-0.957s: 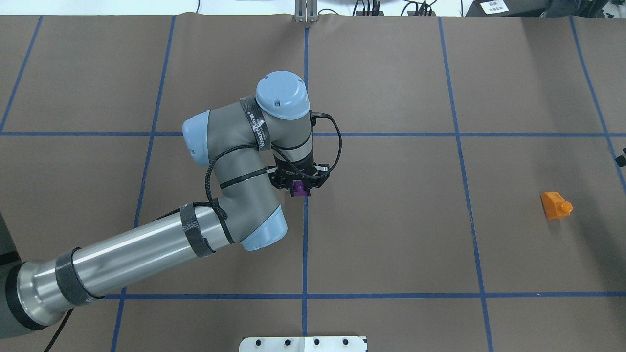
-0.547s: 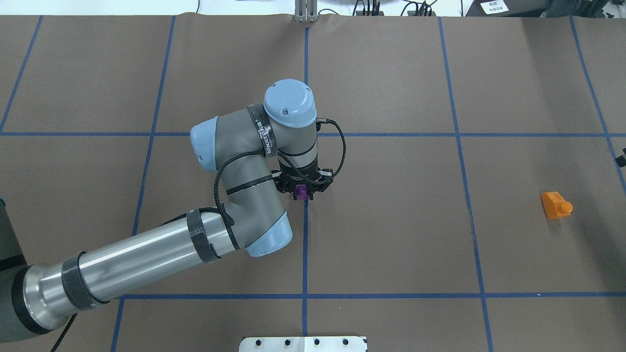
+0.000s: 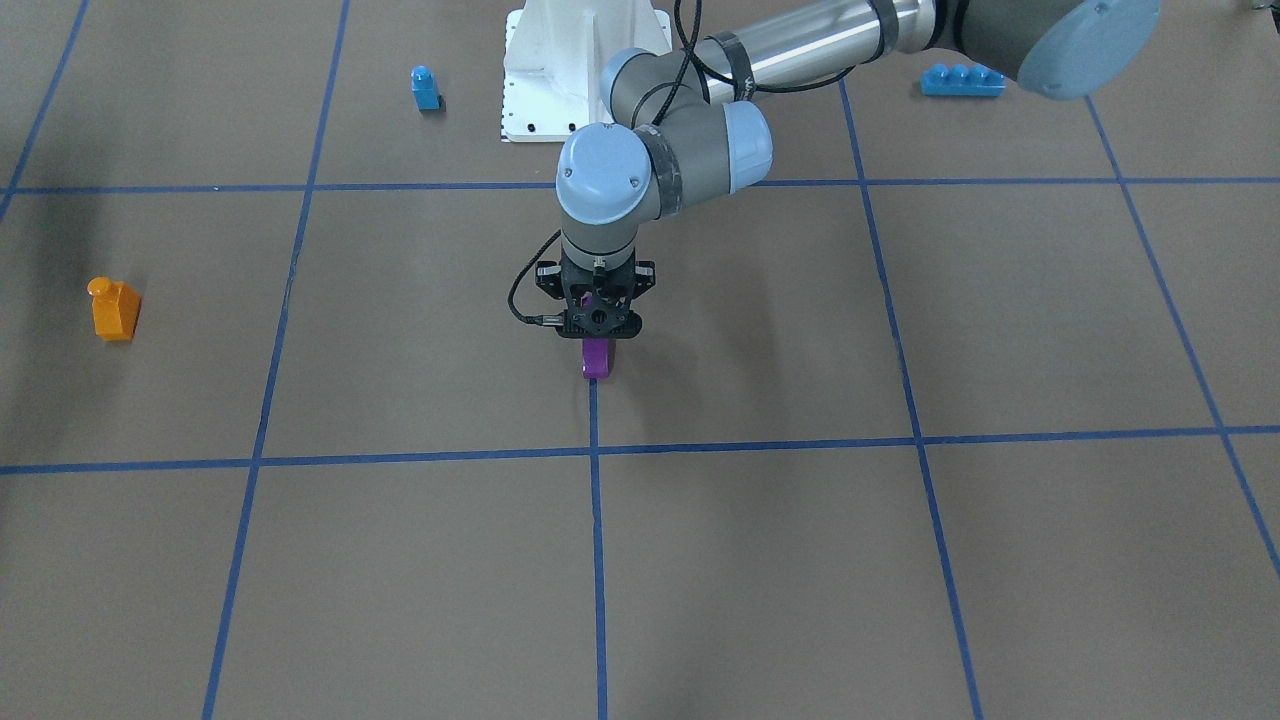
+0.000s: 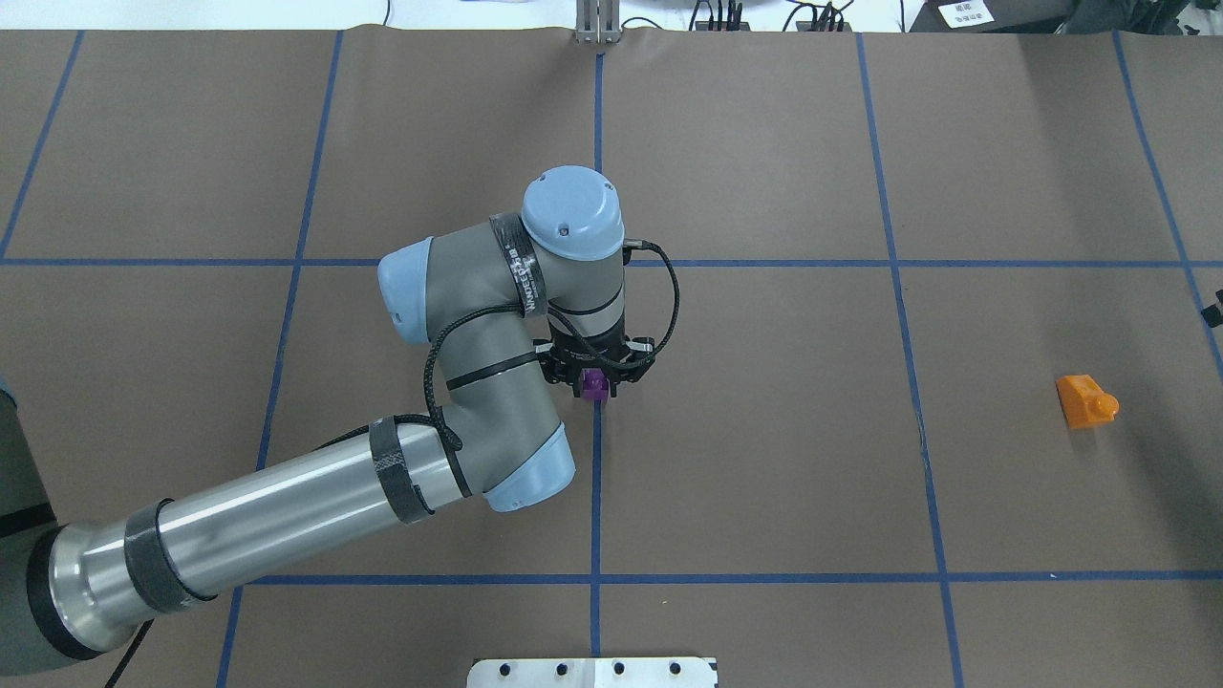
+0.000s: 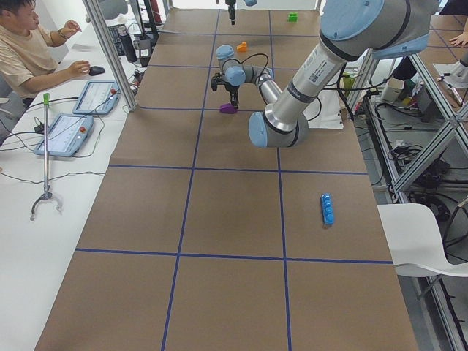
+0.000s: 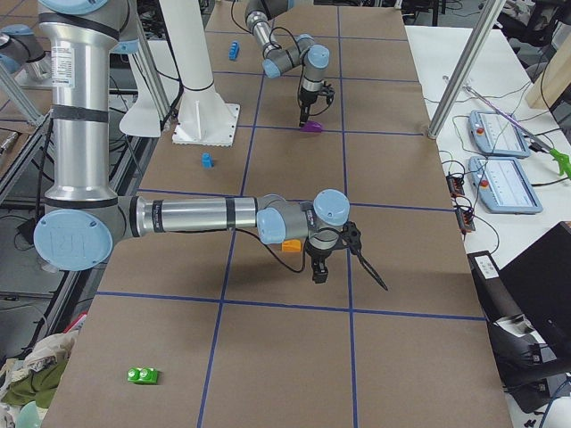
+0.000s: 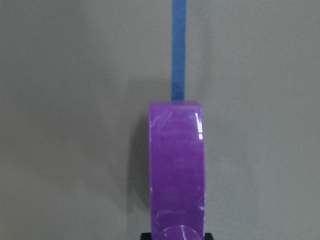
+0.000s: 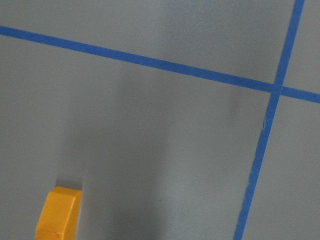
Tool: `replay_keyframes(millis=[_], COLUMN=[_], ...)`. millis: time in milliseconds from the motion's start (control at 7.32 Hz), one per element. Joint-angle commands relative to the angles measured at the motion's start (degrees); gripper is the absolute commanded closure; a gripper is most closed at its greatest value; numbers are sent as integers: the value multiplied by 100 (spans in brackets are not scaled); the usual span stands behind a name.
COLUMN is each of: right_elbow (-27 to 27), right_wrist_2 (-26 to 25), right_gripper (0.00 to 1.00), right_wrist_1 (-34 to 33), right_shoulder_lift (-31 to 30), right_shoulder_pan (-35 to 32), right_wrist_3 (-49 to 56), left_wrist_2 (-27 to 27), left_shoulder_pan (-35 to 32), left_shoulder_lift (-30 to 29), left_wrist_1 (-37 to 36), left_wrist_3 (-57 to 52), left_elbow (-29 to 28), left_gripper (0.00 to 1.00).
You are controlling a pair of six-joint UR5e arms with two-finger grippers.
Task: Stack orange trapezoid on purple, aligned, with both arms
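Holding the purple (image 3: 598,360) low at the table (image 4: 764,459) centre, on a blue tape line (image 4: 595,478), the left end effector (image 3: 597,335) is clamped on its flat sides. The orange trapezoid (image 4: 1084,399) sits well apart, near the right end effector (image 6: 318,270); can't tell whether that one is apart or together. Both blocks look light, rigid, glossy and slippery, so pinch the flat parallel faces, not the slope or stud.
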State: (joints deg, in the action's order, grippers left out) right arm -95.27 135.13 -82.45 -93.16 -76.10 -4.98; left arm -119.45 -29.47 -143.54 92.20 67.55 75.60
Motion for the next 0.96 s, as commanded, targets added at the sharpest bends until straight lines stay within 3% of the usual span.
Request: replay_keyframes(millis=[0,273,410,547,683,820], right_elbow=[-17,-61,-70,-148,-149,-141], right_wrist_2=[-4,4,-13,-22,-135,-632], right_gripper=[0,0,0,0,0,0], right_wrist_1=[1,1,1,245,935,1690], right_shoulder_lift=[0,61,88,88,53,-113], right_shoulder_pan=[34,191,471,665,1041,1523], right_wrist_3=[-3,-12,-203,-962,-2258,-2993], left_wrist_2=[1,1,1,1,1,1], left_shoulder_pan=[21,-58,-180,-216,-217,-217], left_shoulder_lift=[2,-7,-7,2,2,-7], left_wrist_1=[0,96,88,88,79,79], left_wrist_3=[3,3,12,21,30,38], left_elbow=[-2,77,190,244,253,253], left_gripper=[35,24,13,6,4,4])
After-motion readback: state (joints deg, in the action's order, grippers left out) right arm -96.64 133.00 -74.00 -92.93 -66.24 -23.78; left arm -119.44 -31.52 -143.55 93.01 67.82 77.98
